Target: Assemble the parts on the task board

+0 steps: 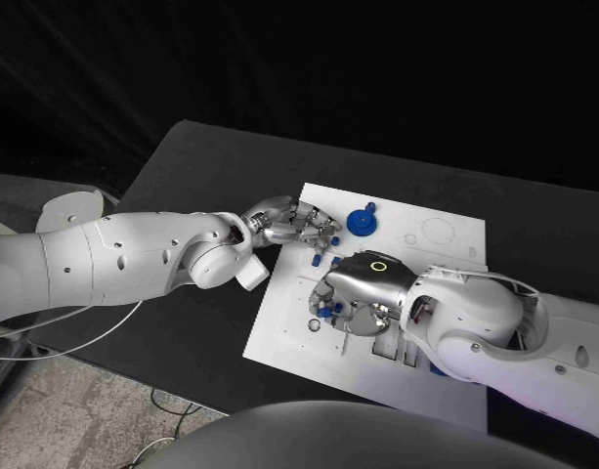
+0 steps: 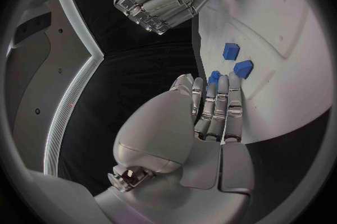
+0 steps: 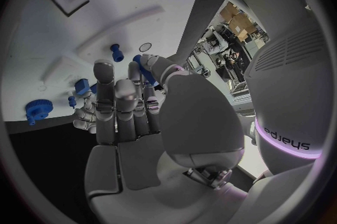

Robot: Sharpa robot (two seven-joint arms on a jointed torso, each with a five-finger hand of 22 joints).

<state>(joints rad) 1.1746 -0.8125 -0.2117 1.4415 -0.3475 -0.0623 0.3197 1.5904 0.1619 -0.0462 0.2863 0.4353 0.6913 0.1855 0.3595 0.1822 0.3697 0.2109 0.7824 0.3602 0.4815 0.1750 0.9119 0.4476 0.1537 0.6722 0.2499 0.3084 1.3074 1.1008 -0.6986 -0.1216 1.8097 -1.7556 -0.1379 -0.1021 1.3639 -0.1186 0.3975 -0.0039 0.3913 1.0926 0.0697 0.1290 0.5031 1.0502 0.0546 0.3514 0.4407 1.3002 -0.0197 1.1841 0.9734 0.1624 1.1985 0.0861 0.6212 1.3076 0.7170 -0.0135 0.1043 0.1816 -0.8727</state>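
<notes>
The white task board (image 1: 440,244) lies mid-table. My left hand (image 1: 292,223) hovers over its far left corner; in the left wrist view its fingers (image 2: 214,106) lie straight and side by side, tips touching a small blue part (image 2: 214,74), with two more blue parts (image 2: 230,51) beside it. My right hand (image 1: 356,311) is low over the board's near left area. In the right wrist view its thumb and a finger pinch a slim blue part (image 3: 145,68). A blue gear (image 1: 363,223) stands on the board beyond both hands.
A blue peg (image 3: 117,53) stands upright in the board close to my right hand. Small blue parts (image 1: 324,261) lie between the two hands. Engraved outlines and recesses (image 1: 433,233) mark the board's far right. Black table (image 1: 200,156) surrounds the board.
</notes>
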